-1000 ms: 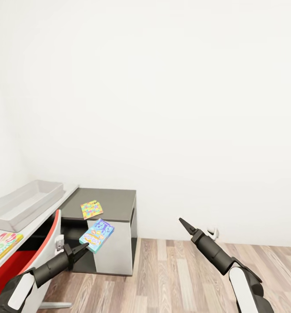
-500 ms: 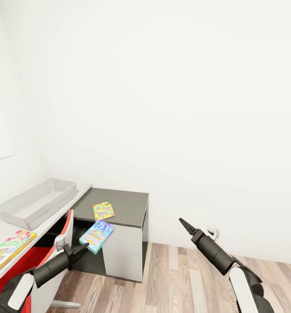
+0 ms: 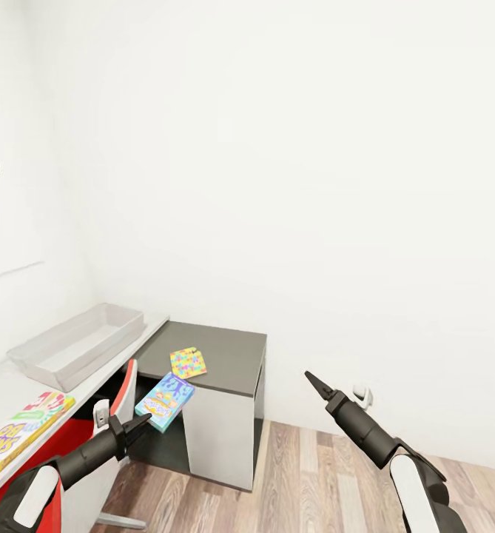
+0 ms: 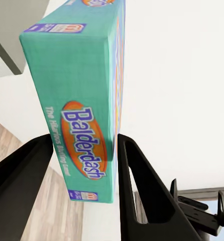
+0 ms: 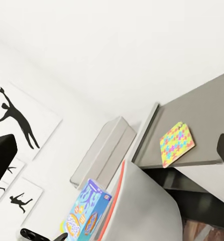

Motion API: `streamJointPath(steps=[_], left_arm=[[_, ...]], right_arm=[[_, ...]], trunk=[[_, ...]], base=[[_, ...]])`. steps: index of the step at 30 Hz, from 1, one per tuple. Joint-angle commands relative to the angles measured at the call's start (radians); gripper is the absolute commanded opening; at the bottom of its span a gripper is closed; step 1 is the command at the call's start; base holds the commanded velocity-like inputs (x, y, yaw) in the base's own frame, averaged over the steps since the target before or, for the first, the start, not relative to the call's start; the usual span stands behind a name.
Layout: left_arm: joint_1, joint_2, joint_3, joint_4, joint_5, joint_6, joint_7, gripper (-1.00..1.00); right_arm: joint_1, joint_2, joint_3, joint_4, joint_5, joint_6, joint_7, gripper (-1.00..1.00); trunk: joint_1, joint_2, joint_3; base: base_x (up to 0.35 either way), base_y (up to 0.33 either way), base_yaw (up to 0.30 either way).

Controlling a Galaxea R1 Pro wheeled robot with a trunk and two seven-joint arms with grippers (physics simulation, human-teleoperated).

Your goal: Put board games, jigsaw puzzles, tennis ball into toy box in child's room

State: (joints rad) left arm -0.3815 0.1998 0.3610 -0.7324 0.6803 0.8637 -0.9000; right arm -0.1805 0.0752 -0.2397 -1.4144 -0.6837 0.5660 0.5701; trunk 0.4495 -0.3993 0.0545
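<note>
My left gripper is shut on the near end of a light blue "Balderdash" board game, held in the air in front of the chair; its fingers press both faces of the box. The toy box stands on the table by the left wall. A SKIP BO board game lies on the table's near end. One jigsaw puzzle lies on the lower dark grey desk. My right gripper hangs open over the floor, holding nothing.
A red and white chair stands between me and the table. The dark desk sits in the corner against the white wall. Black silhouette pictures hang on the left wall. Wood-plank floor stretches to the right.
The camera has turned left, so the desk, toy box and puzzle have slid rightward in the picture and a wall picture has come into view. Both arms keep their pose; the blue box stays gripped.
</note>
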Motion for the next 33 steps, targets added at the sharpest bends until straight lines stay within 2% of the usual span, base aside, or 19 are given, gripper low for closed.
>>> streamJointPath(steps=[1, 8, 15, 22, 24, 26, 29, 33], left_arm=[[0.000, 0.000, 0.001, 0.001, 0.001, 0.005, -0.002, -1.00], [0.000, 0.000, 0.001, -0.010, 0.005, 0.006, -0.007, -1.00], [0.003, 0.002, 0.001, -0.102, 0.008, 0.018, -0.011, -1.00], [0.004, 0.024, 0.002, -0.128, 0.010, 0.062, -0.043, -1.00], [0.004, 0.042, 0.002, -0.143, 0.010, 0.088, -0.075, -1.00], [0.004, 0.076, 0.002, -0.160, 0.009, 0.125, -0.111, -1.00], [0.004, 0.120, 0.001, -0.166, 0.010, 0.149, -0.133, -1.00], [0.005, 0.144, 0.002, -0.168, 0.011, 0.174, -0.166, -1.00]], right_arm=[[-0.001, 0.001, -0.003, 0.000, -0.005, 0.008, 0.002, 1.00], [-0.001, 0.000, -0.003, 0.000, -0.005, 0.008, 0.002, 1.00], [-0.001, -0.001, -0.003, -0.001, -0.005, 0.008, 0.002, 1.00], [-0.001, -0.001, -0.003, -0.003, -0.005, 0.008, 0.003, 1.00], [0.001, -0.001, -0.003, -0.005, -0.005, 0.008, 0.003, 1.00], [0.001, 0.000, -0.003, -0.006, -0.005, 0.008, 0.002, 1.00], [0.002, 0.003, -0.003, -0.006, -0.005, 0.008, 0.003, 1.00], [0.004, 0.006, -0.002, -0.010, -0.005, 0.008, 0.003, 1.00]], trunk=[[0.001, -0.001, 0.000], [0.001, -0.001, 0.000], [0.001, -0.001, 0.000], [0.001, -0.001, 0.000], [0.001, -0.001, 0.000], [0.001, -0.001, 0.000], [0.001, -0.001, 0.000], [0.001, -0.001, 0.000]], base=[[0.101, 0.000, 0.001], [0.094, 0.000, 0.000], [0.056, 0.000, 0.000], [0.006, 0.000, 0.000], [0.001, 0.000, 0.000], [0.000, 0.000, 0.000], [0.000, 0.000, 0.000], [0.000, 0.000, 0.027]])
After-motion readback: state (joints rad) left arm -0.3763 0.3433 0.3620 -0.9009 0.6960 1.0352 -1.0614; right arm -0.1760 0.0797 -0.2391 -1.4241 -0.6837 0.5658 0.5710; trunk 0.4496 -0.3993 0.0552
